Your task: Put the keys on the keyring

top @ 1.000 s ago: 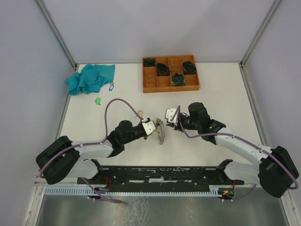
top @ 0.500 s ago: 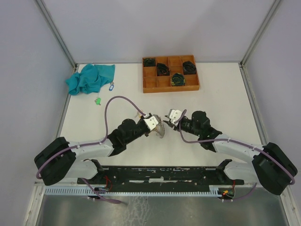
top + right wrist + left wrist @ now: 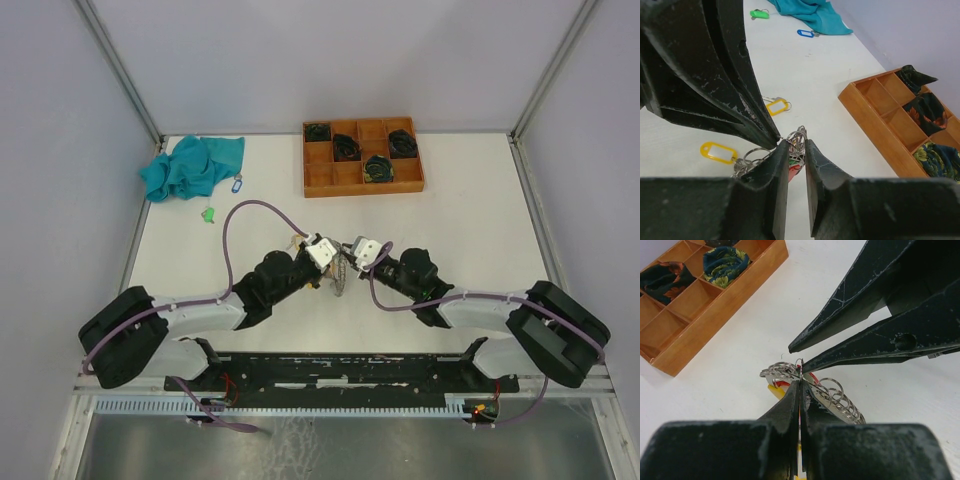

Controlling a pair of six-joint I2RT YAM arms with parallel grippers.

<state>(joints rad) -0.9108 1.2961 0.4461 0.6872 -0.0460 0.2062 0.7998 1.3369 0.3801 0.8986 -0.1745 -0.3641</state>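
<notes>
L gripper (image 3: 800, 383) pinches keyring (image 3: 836, 396); R gripper (image 3: 796, 145) jaws slightly apart beside it

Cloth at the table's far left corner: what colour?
The cloth is teal, clearest in the top external view.

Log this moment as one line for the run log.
left gripper: shut on keyring | right gripper: open, tips at keyring | yellow-tagged key: lying on table

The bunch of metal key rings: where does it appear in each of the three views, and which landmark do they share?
Top external: bunch of key rings just below the picture's centre.
Left wrist: the bunch sits centre, slightly low.
Right wrist: the bunch sits bottom centre.
Shared landmark: orange compartment tray, top centre, upper left, right edge respectively.
</notes>
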